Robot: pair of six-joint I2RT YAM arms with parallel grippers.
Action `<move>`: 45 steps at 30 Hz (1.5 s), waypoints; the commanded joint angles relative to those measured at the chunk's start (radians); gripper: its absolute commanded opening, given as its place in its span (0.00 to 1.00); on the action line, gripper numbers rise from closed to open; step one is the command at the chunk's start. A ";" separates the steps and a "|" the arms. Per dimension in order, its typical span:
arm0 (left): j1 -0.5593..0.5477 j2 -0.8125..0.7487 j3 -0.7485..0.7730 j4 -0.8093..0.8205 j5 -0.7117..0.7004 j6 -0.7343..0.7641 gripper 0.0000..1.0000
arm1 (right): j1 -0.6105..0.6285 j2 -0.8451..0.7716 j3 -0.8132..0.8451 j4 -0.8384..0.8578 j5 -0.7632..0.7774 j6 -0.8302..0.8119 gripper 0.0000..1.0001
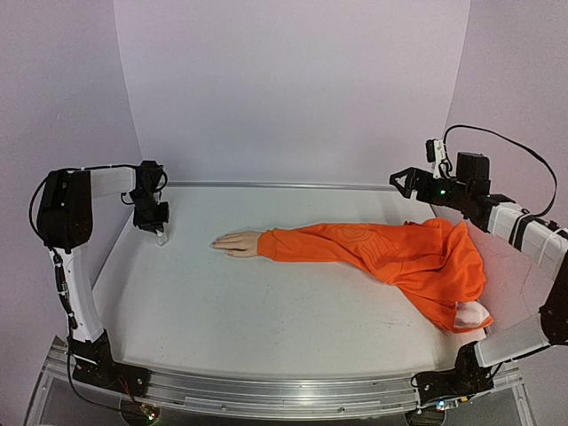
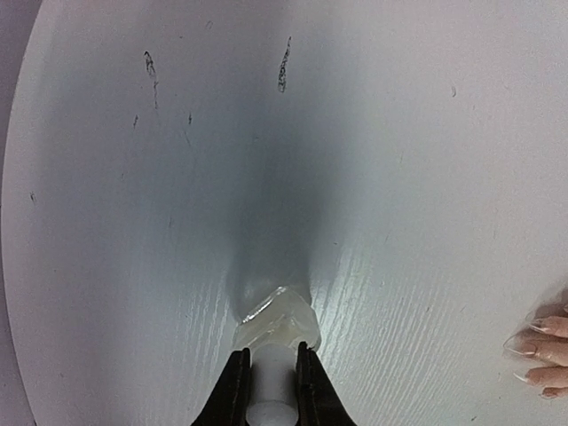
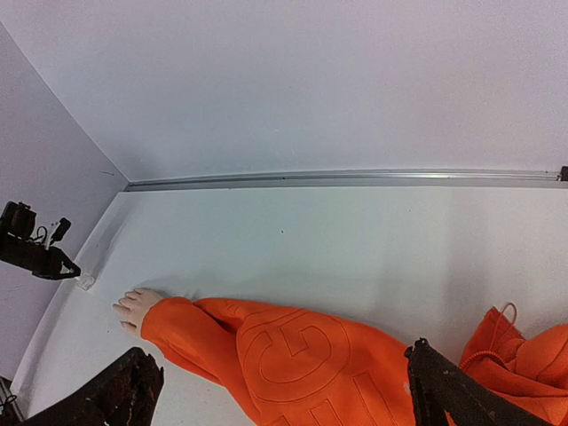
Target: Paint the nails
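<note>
A pale mannequin hand (image 1: 237,242) sticks out of an orange sleeve (image 1: 373,253) on the white table. Its fingertips with long clear nails (image 2: 538,348) show at the right edge of the left wrist view. The hand also shows in the right wrist view (image 3: 135,307). My left gripper (image 1: 158,224) is at the far left, shut on the white cap of a small clear bottle (image 2: 277,324) that stands on the table, left of the hand. My right gripper (image 1: 411,183) is open and empty, raised at the far right above the orange garment.
The orange garment bunches at the right (image 1: 453,275) with a pale lining showing at its near corner (image 1: 473,312). A metal rail (image 1: 284,185) runs along the table's back edge below the white backdrop. Dark scuff marks (image 2: 284,67) are on the table beyond the bottle.
</note>
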 commanded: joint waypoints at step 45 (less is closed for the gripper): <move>-0.422 -0.294 0.151 -0.083 0.833 -0.133 0.00 | 0.621 0.776 0.457 0.469 -0.542 -0.080 0.59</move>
